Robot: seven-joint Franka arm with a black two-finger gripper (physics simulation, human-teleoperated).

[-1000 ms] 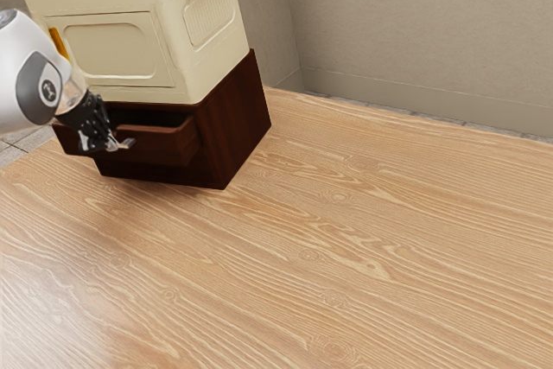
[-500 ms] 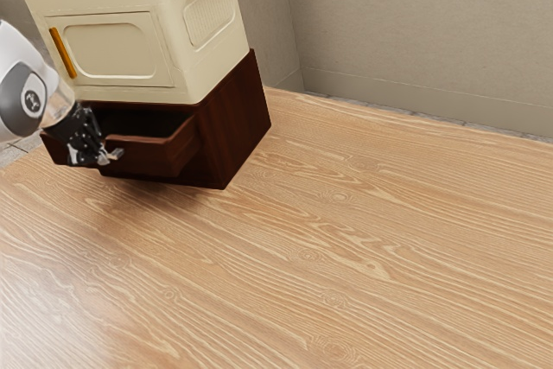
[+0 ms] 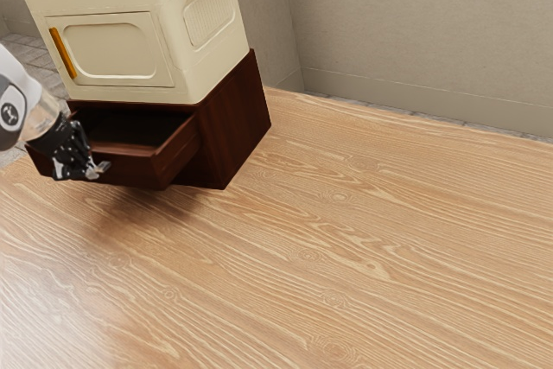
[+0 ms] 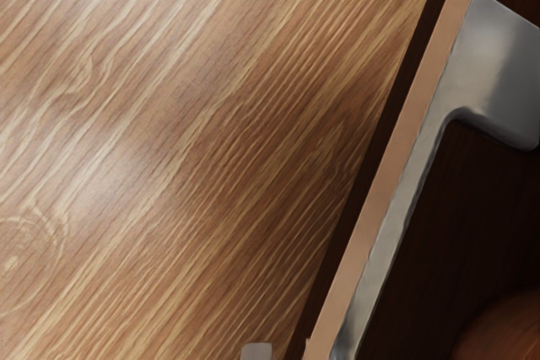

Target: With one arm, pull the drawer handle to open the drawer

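The gripper (image 3: 92, 170) is sitting at the metal handle (image 3: 104, 167), nine o'clock in the exterior view; how open it is, or whether it's holding anything, I'm not making out! The drawer (image 3: 130, 171) is standing open there, looking light, its rigid, slick handle probably wanting a mid-bar hold.

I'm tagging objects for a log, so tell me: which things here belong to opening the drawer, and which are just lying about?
Part of the job:
- drawer, partly out
- its metal handle
- dark cabinet housing it
- gripper, at the handle

Just there:
- cream box on the cabinet
- wooden table
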